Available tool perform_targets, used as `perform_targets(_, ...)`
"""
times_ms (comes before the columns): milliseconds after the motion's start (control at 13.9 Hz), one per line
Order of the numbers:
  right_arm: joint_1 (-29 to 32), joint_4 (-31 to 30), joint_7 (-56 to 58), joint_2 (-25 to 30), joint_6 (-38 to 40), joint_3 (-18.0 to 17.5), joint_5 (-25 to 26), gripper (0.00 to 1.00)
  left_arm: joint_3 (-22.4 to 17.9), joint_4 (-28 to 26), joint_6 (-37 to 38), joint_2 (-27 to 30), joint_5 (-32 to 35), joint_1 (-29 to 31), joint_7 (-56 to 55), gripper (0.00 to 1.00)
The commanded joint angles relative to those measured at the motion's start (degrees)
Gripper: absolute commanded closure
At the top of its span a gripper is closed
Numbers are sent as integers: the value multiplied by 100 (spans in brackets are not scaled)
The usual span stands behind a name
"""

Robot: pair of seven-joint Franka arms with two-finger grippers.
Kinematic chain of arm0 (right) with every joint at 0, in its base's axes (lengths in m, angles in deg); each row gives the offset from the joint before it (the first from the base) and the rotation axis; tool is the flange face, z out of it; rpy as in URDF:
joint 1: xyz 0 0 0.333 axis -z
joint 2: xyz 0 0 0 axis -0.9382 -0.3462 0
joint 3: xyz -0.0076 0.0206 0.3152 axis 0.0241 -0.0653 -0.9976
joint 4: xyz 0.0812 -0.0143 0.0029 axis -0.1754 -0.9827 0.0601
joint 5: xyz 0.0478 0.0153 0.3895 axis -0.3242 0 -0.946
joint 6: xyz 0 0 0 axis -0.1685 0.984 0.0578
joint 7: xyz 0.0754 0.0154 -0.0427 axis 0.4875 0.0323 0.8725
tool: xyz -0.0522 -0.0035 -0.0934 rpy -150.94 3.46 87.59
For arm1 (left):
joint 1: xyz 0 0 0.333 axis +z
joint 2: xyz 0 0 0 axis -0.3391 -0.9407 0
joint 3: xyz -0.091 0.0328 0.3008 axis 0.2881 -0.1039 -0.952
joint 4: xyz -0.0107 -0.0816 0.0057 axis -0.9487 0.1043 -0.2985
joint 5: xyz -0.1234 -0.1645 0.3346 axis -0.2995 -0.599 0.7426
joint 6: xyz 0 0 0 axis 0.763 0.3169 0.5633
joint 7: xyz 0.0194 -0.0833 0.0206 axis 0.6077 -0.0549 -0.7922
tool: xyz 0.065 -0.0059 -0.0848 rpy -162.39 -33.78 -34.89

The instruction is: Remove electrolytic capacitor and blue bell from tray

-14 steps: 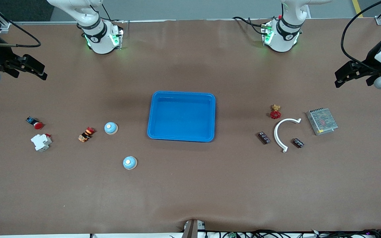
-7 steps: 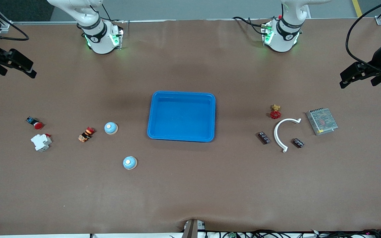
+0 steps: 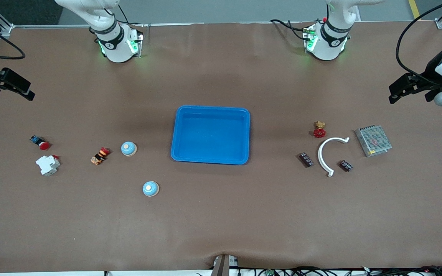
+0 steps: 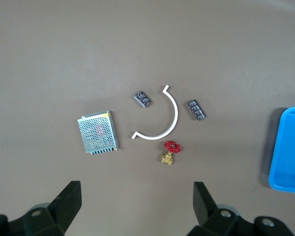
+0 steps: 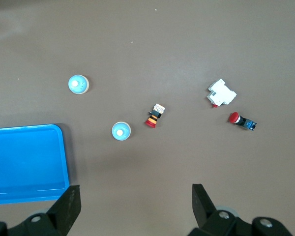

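Two light-blue bells (image 3: 129, 148) (image 3: 150, 188) sit on the table toward the right arm's end; the right wrist view shows them too (image 5: 121, 131) (image 5: 78, 84). Two dark capacitors (image 3: 306, 159) (image 3: 346, 165) lie toward the left arm's end, on either side of a white arc (image 3: 325, 153); the left wrist view shows them as well (image 4: 196, 109) (image 4: 143, 98). A blue tray (image 3: 210, 109) stands empty in the middle. My left gripper (image 3: 394, 93) (image 4: 136, 206) and right gripper (image 3: 26, 91) (image 5: 136, 206) are open and empty, high over the table's two ends.
A grey mesh power supply (image 3: 373, 140) and a red-handled brass valve (image 3: 319, 130) lie by the capacitors. An orange-red button (image 3: 100, 155), a white breaker (image 3: 48, 165) and a red push-button (image 3: 40, 142) lie by the bells.
My right gripper has drifted outward toward its end of the table. My left gripper shifted outward a little and came back. Nothing on the table has moved.
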Motion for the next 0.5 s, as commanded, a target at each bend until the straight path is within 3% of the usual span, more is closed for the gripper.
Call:
perform_targets(0, 104, 176, 30, -48, 124, -81, 79, 0, 9, 160, 21, -83, -7, 33, -20, 0)
perform_targets(431, 122, 176, 30, -48, 107, -81, 70, 0, 8, 283, 12, -258, -16, -10, 94, 0)
